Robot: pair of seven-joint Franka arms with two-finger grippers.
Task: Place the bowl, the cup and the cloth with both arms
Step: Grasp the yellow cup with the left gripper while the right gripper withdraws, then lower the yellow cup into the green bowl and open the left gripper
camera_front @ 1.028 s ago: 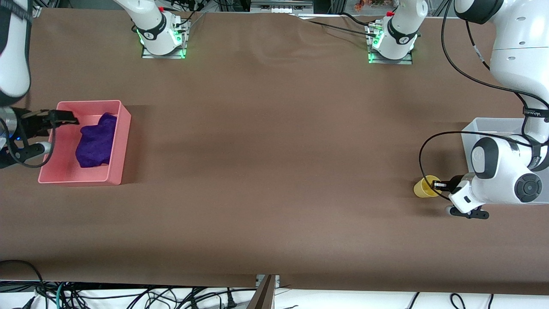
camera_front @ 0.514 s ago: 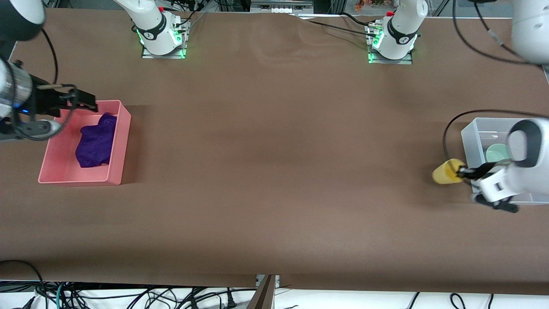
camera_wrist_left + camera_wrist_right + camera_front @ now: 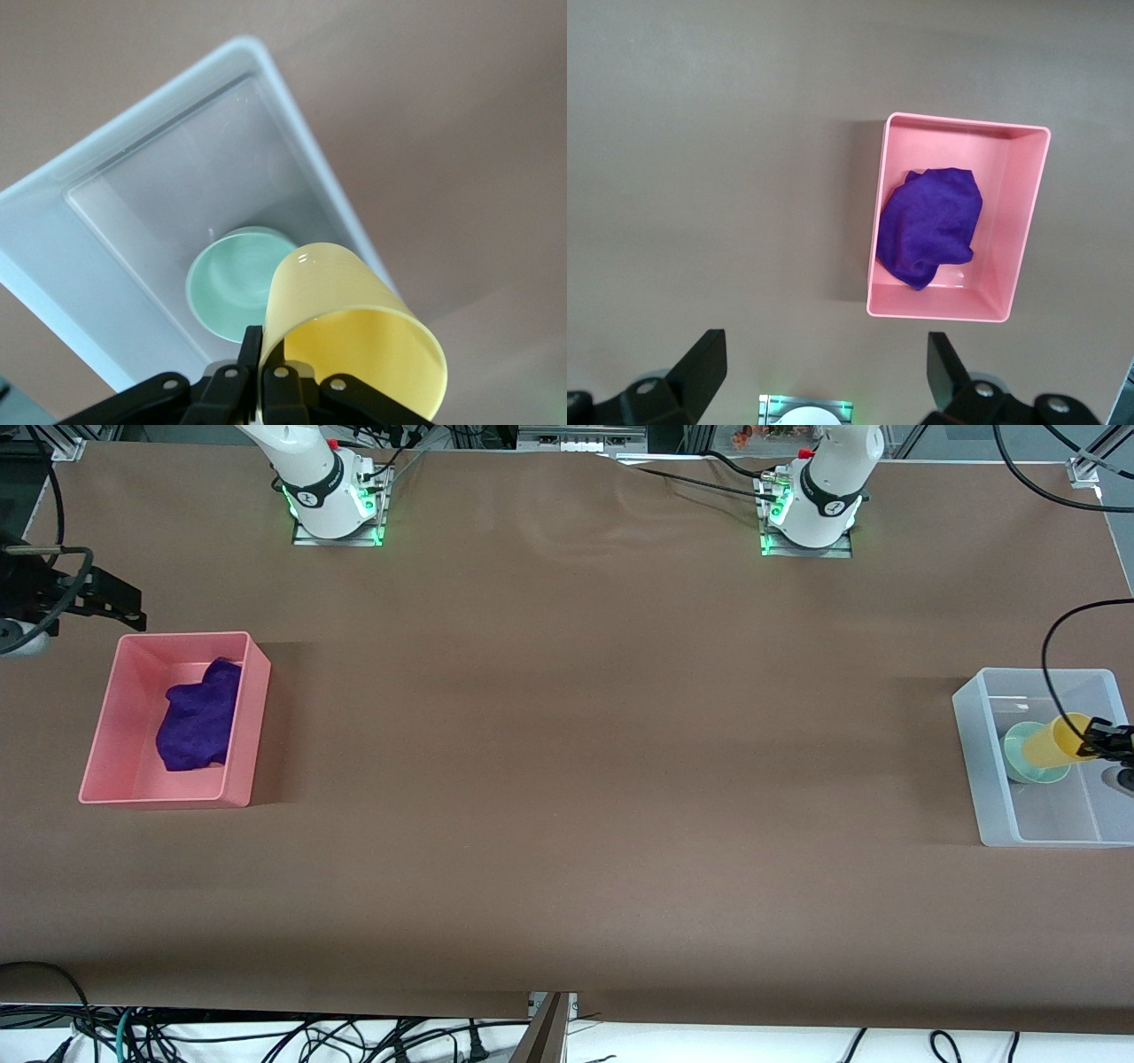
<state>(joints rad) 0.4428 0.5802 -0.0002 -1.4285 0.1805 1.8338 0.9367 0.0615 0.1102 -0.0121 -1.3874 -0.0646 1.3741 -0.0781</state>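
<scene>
My left gripper (image 3: 1101, 740) is shut on the rim of the yellow cup (image 3: 1052, 743). It holds the cup tilted on its side in the air over the clear plastic bin (image 3: 973, 737). The mint-green bowl (image 3: 1017, 760) sits in that bin, under the cup. In the left wrist view, my left gripper (image 3: 263, 356) pinches the cup's wall (image 3: 341, 292), with the bowl (image 3: 226, 282) and bin (image 3: 62, 266) below. The purple cloth (image 3: 199, 716) lies crumpled in the pink bin (image 3: 241, 775). My right gripper (image 3: 131, 605) is open and empty in the air beside the pink bin. The right wrist view shows the cloth (image 3: 932, 226), the bin (image 3: 1029, 221) and my spread right gripper (image 3: 824, 365).
The two arm bases (image 3: 332, 500) (image 3: 811, 505) stand at the table's edge farthest from the front camera. Brown table (image 3: 567, 779) lies between the bins. Cables hang below the table's edge nearest to the front camera.
My left gripper lifted the cup off the table and carried it over the clear bin. My right gripper drew back and up from over the pink bin, staying open.
</scene>
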